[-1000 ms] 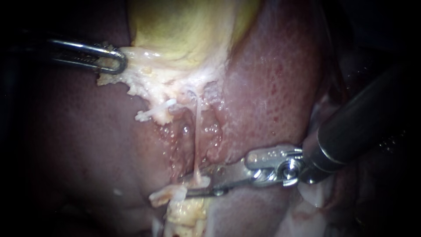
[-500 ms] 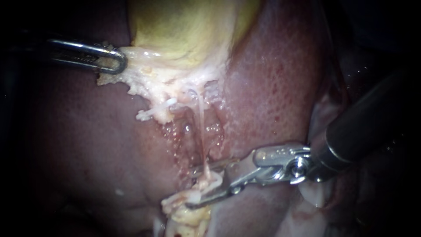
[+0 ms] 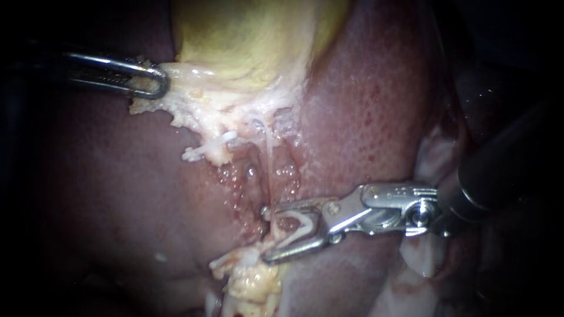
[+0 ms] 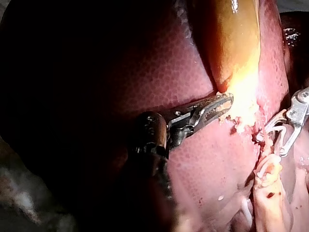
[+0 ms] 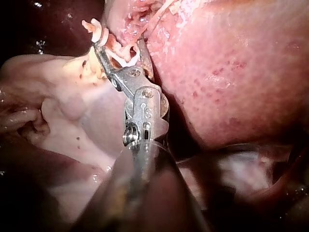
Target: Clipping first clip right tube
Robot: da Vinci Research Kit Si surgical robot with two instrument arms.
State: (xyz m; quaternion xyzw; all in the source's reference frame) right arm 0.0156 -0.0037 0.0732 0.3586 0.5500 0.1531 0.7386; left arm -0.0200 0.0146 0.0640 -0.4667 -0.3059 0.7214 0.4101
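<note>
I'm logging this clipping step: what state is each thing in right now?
gallbladder: gripped at its edge.
left instrument: shut on the gallbladder.
tube: whole, bare.
clip: open, not closed on the tube.
right instrument: spread wide, holding the clip.

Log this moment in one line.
left instrument: shut on gallbladder | right instrument: jaws hold open clip at tube
</note>
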